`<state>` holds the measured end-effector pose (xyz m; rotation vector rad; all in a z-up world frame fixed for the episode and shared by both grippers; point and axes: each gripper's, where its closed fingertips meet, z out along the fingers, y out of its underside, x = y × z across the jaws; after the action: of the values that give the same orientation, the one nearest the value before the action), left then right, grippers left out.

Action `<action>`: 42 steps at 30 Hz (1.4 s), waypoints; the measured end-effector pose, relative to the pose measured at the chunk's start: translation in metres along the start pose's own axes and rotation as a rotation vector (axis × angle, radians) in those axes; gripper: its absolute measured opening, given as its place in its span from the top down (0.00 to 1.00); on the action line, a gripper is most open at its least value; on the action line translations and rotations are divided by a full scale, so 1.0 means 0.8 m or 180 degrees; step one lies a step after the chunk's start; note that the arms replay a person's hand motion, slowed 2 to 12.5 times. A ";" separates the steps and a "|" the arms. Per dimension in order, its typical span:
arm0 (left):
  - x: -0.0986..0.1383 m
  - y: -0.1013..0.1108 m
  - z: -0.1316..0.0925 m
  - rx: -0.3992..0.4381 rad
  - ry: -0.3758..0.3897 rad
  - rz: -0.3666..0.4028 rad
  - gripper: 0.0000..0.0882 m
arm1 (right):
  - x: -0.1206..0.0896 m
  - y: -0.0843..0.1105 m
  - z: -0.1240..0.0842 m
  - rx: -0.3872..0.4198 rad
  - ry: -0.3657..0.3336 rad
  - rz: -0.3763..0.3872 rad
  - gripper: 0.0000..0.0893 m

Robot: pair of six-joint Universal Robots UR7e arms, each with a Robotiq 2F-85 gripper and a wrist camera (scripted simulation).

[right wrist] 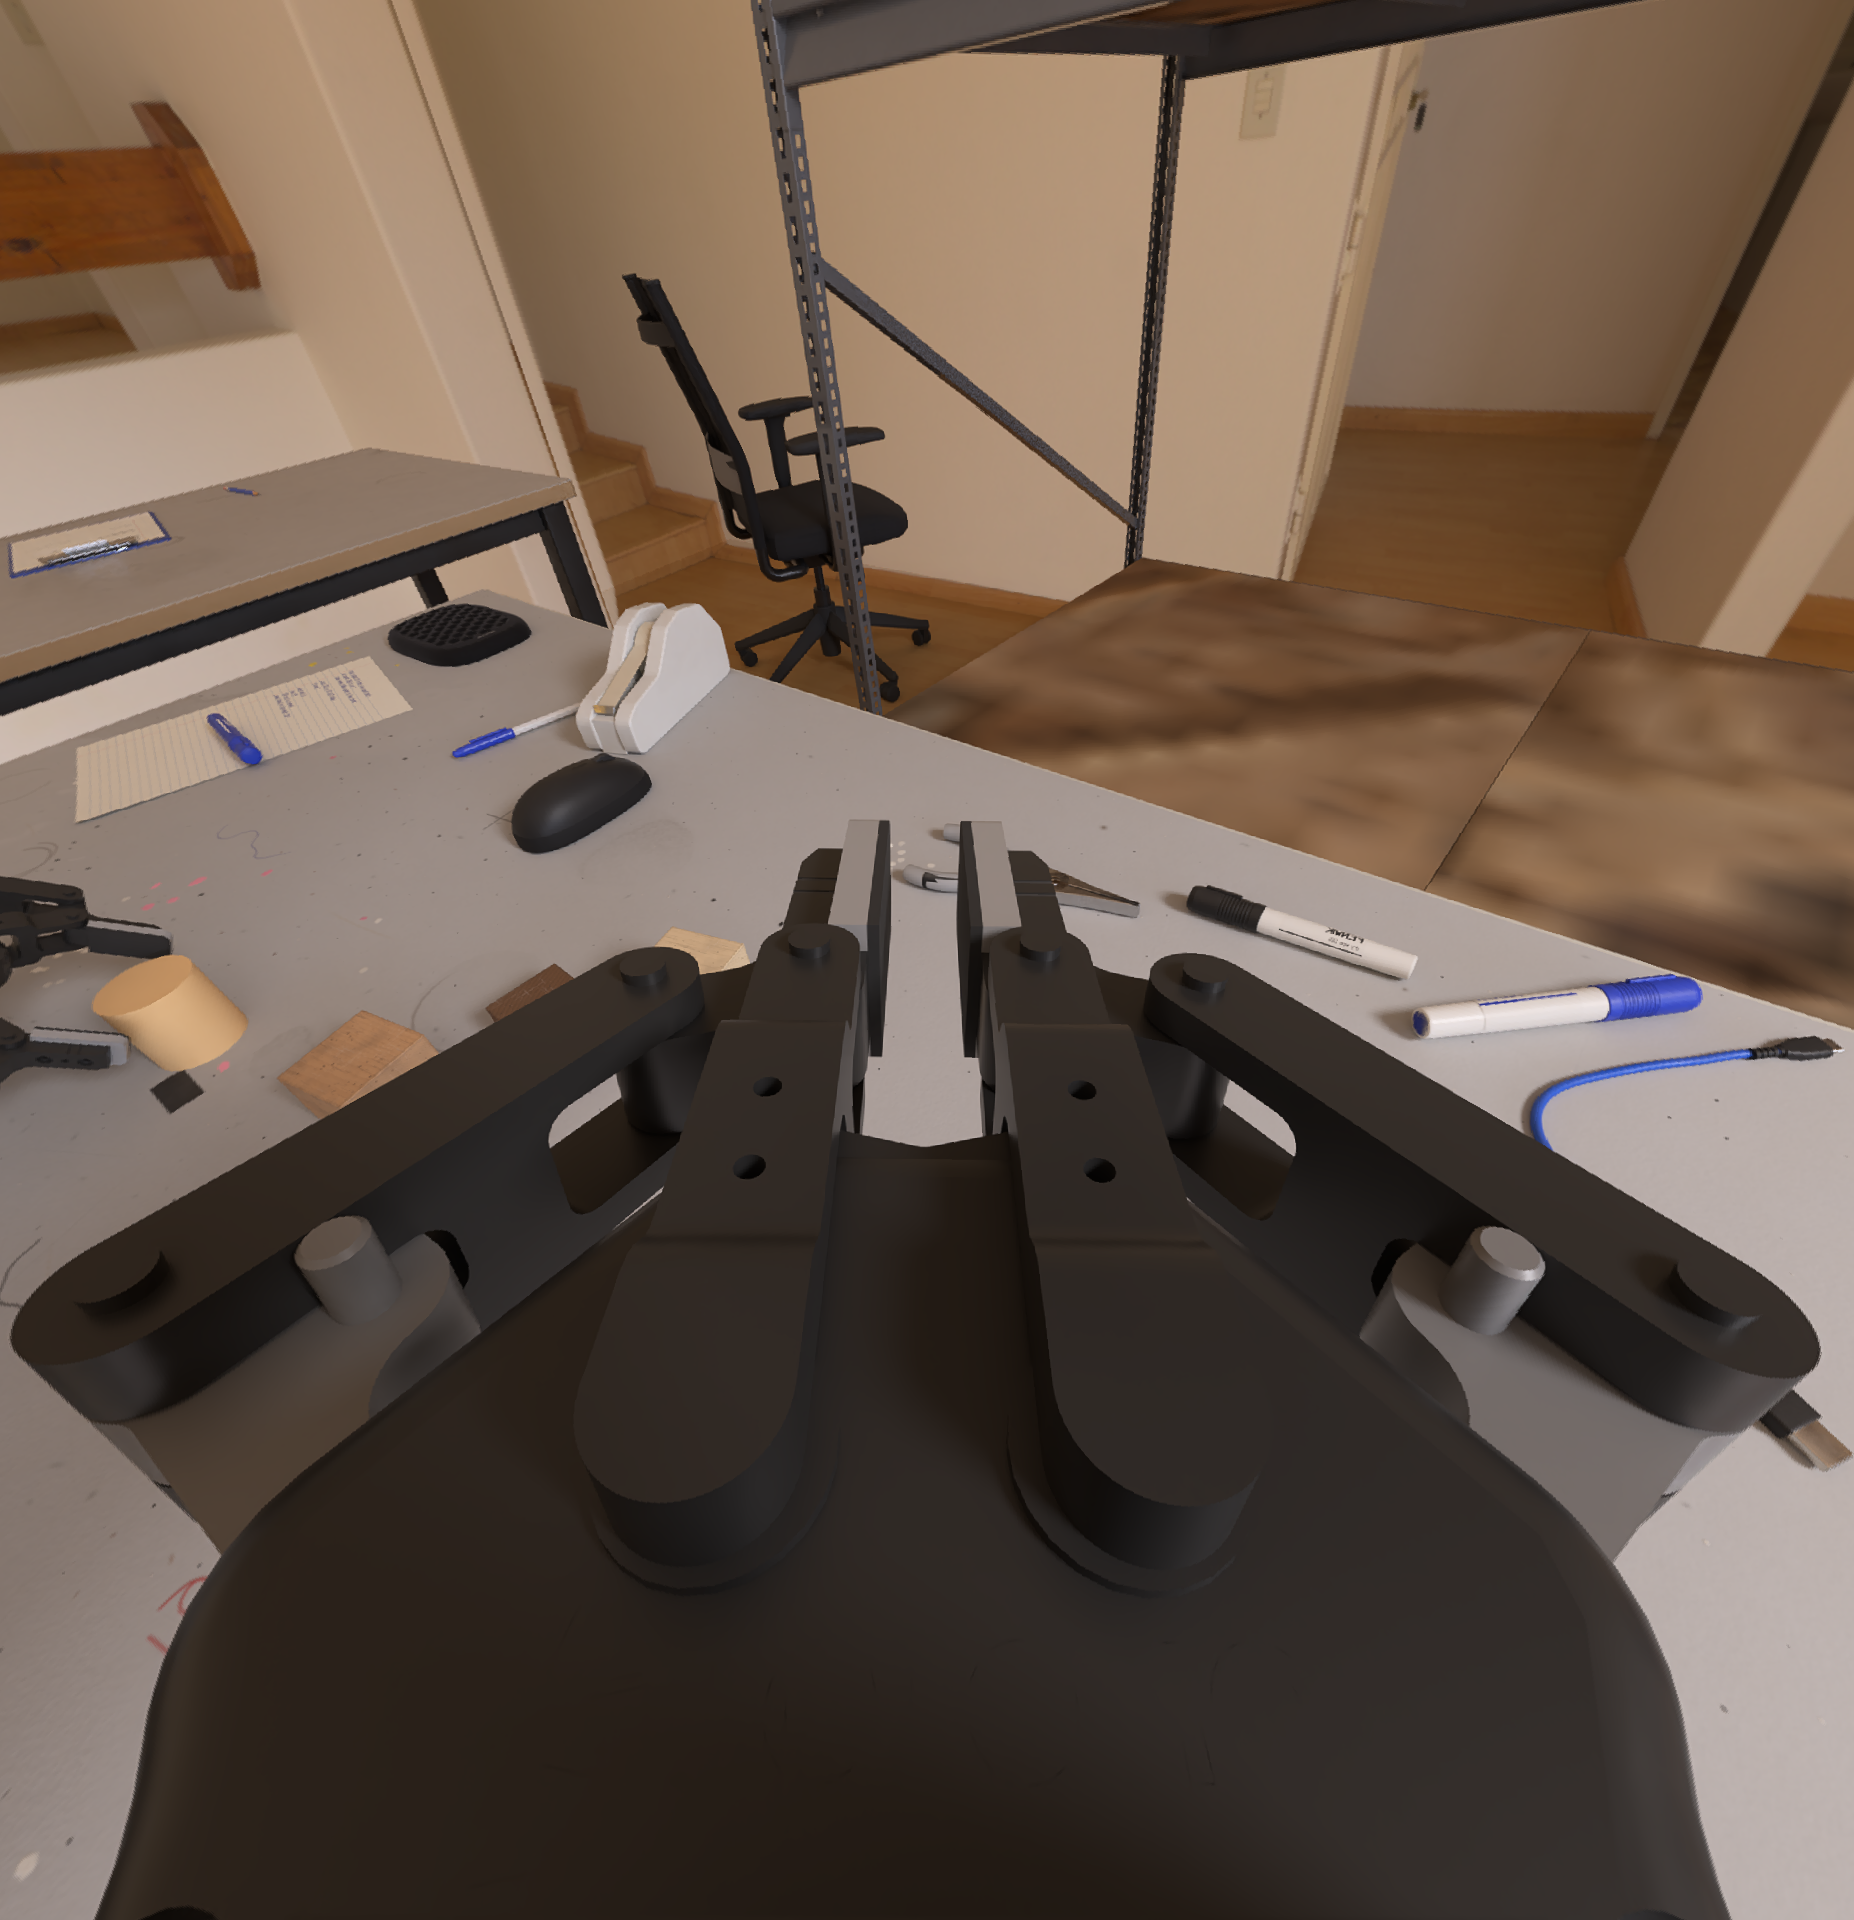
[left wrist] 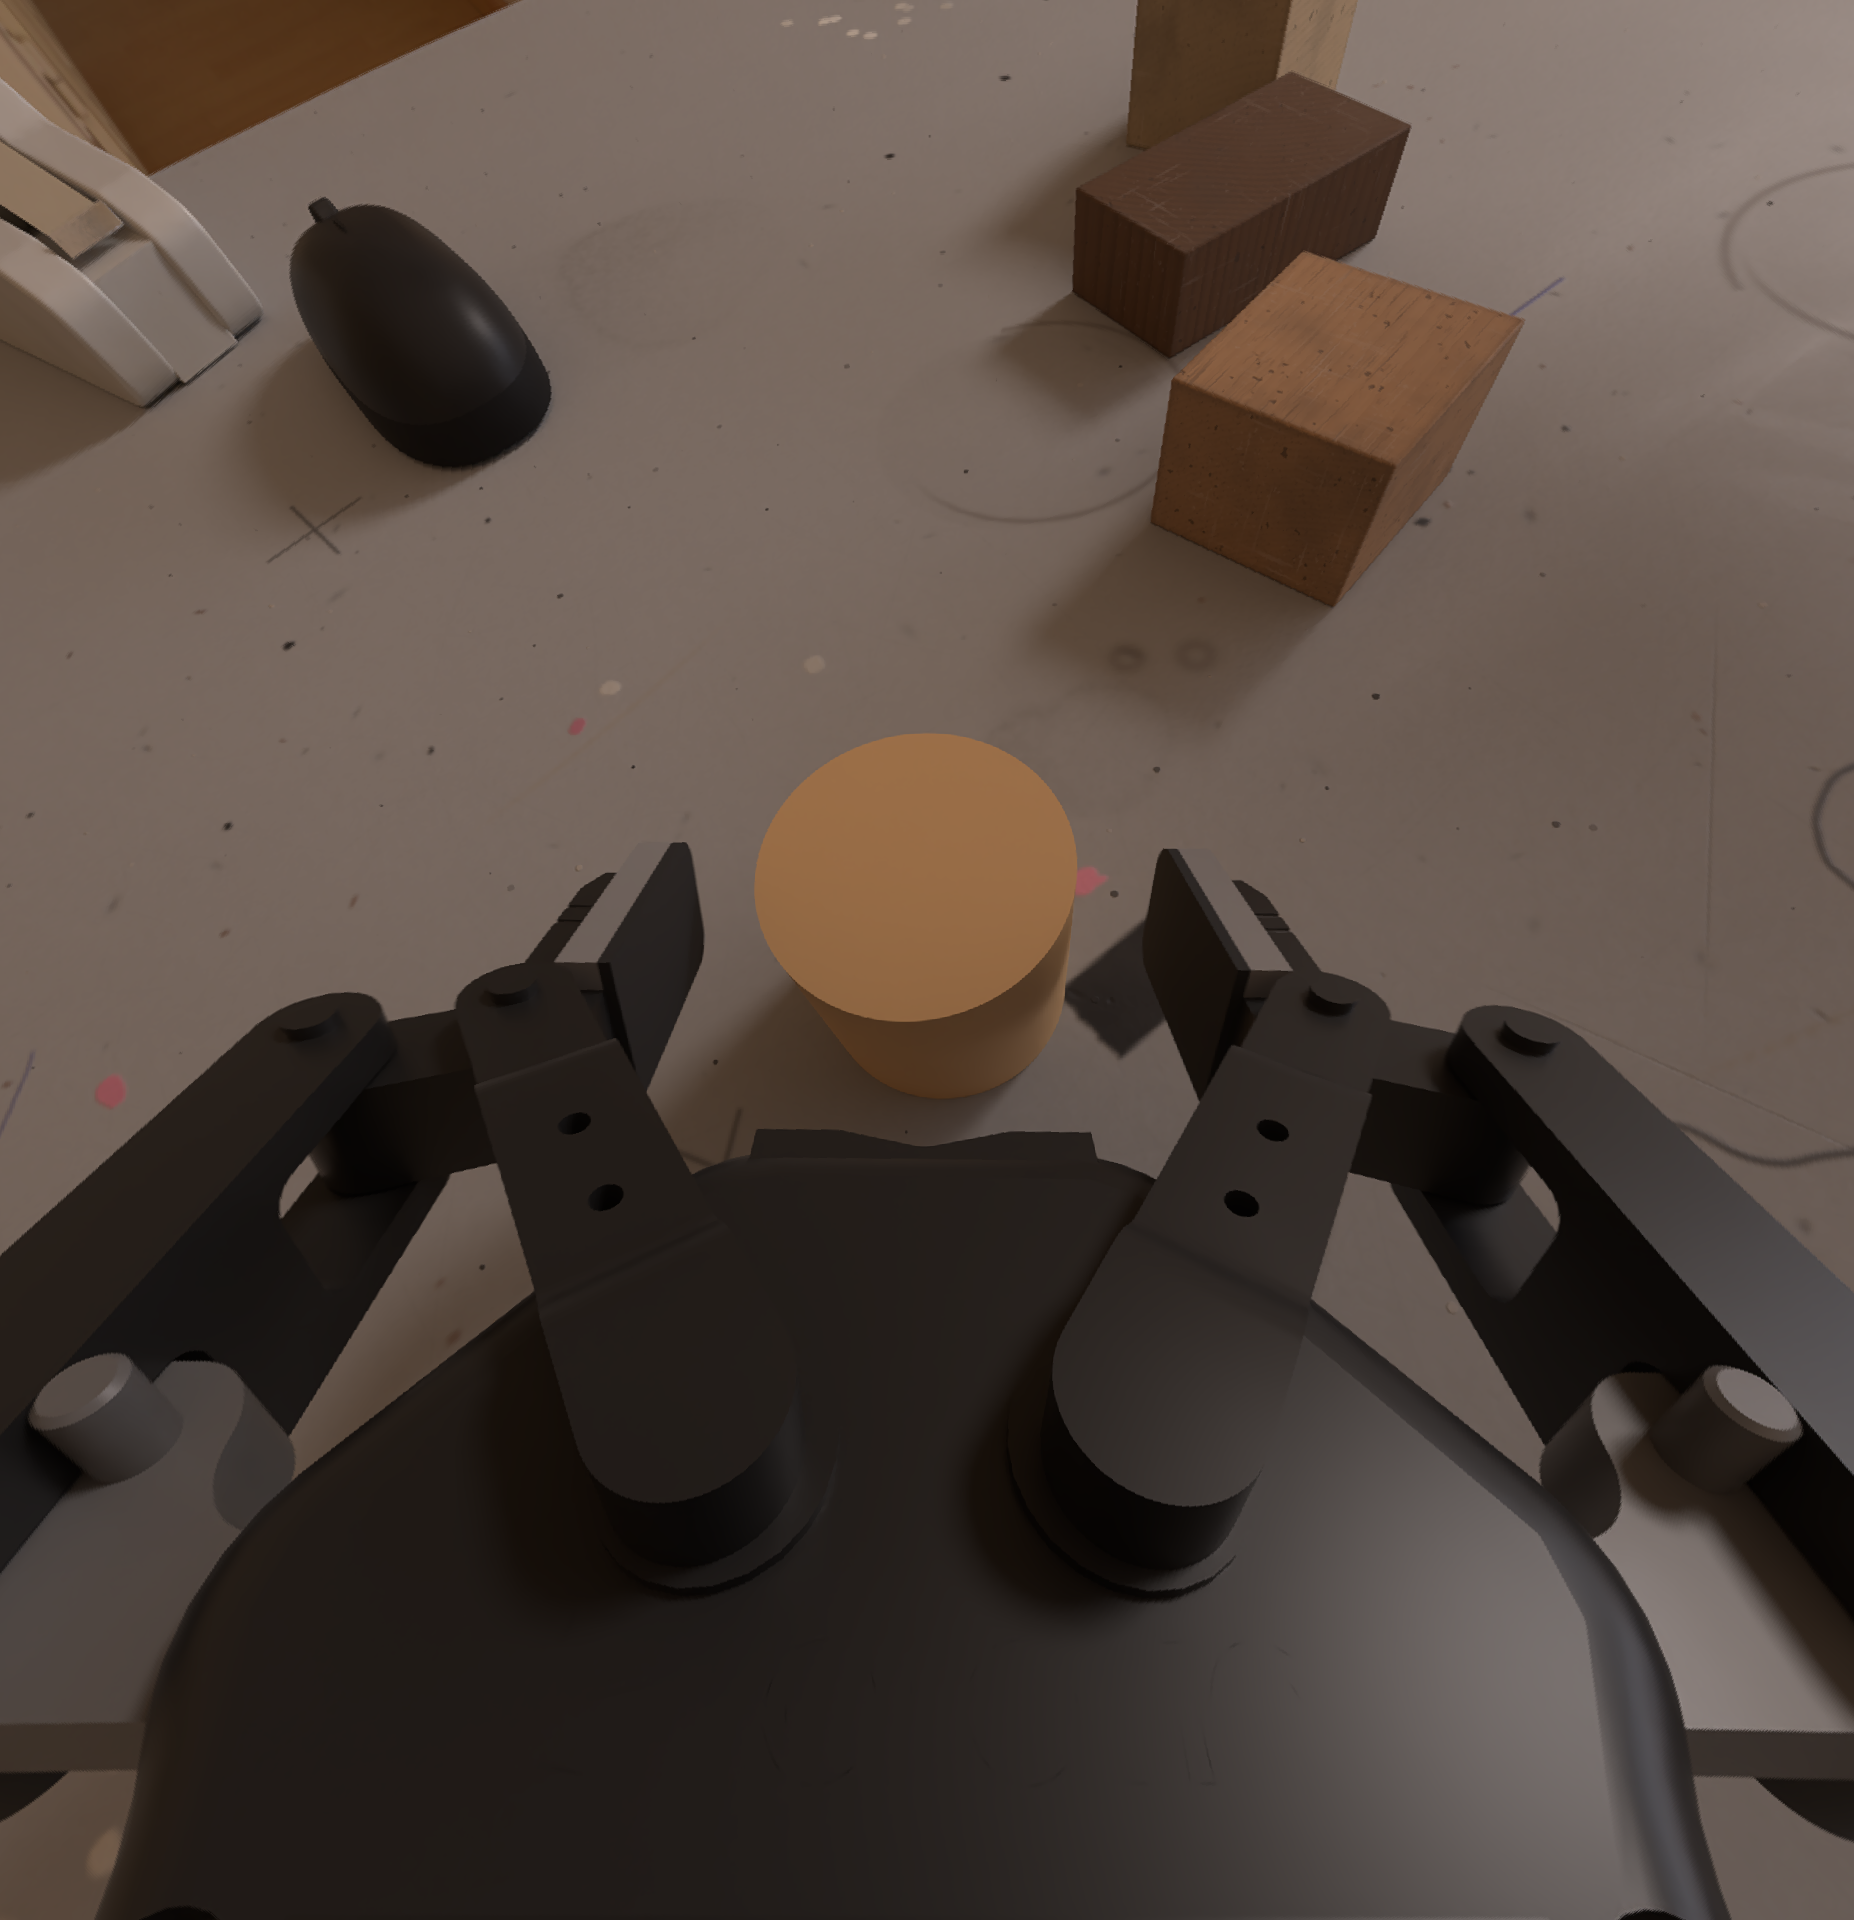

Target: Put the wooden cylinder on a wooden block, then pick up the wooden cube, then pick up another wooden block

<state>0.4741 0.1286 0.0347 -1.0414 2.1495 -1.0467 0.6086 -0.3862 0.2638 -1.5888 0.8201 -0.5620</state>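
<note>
A light orange wooden cylinder (left wrist: 912,904) stands upright on the grey table. My left gripper (left wrist: 925,883) is open with one finger on each side of the cylinder, and a small gap shows on both sides. Beyond it to the right sit a mid-brown wooden cube (left wrist: 1328,426), a dark brown block (left wrist: 1235,208) and a pale upright block (left wrist: 1224,62). The right wrist view shows the cylinder (right wrist: 170,1013), the cube (right wrist: 351,1060) and the left gripper (right wrist: 112,995) at far left. My right gripper (right wrist: 925,862) is raised above the table, empty, its fingers nearly together.
A black mouse (left wrist: 414,332) and a white tape dispenser (left wrist: 92,291) lie left of the blocks. Two markers (right wrist: 1297,930) (right wrist: 1557,1006) and a blue cable (right wrist: 1629,1070) lie at the right. A sheet of paper (right wrist: 227,727) lies far left. The table's far edge (right wrist: 1266,831) runs behind.
</note>
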 end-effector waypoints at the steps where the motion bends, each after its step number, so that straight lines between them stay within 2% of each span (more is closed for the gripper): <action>1: 0.000 0.000 0.001 -0.0008 0.0002 0.0001 0.18 | 0.000 0.000 0.000 -0.0003 -0.0001 -0.0001 0.87; 4: -0.002 -0.001 0.002 -0.0029 -0.0004 -0.0003 0.25 | 0.000 0.001 0.001 -0.0015 -0.0005 -0.0005 0.87; 7: -0.001 -0.002 0.004 -0.0044 0.0024 -0.0002 0.39 | 0.001 0.002 0.002 -0.0029 -0.0010 -0.0008 0.87; 13: 0.004 -0.019 0.007 0.0015 0.0126 -0.0012 0.40 | 0.002 0.005 0.003 -0.0051 -0.0012 -0.0010 0.87; 21: 0.019 -0.090 0.013 0.0431 0.0304 -0.0049 0.40 | 0.003 0.006 0.005 -0.0056 -0.0018 0.0014 0.87; 25: 0.030 -0.126 0.029 0.0498 0.0414 -0.0037 0.40 | 0.003 0.008 0.008 -0.0077 -0.0035 0.0028 0.87; 34: 0.050 -0.182 0.086 0.0421 0.0503 0.0418 0.40 | 0.001 0.019 0.014 -0.0235 -0.0021 -0.0036 0.87; 42: 0.094 -0.222 0.124 0.0633 0.1095 0.0858 0.40 | 0.001 0.024 0.019 -0.0294 -0.0009 -0.0134 0.86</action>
<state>0.5751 -0.0455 0.1153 -0.4897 2.3085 -1.3477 0.6167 -0.3782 0.2424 -1.6942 0.8219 -0.5587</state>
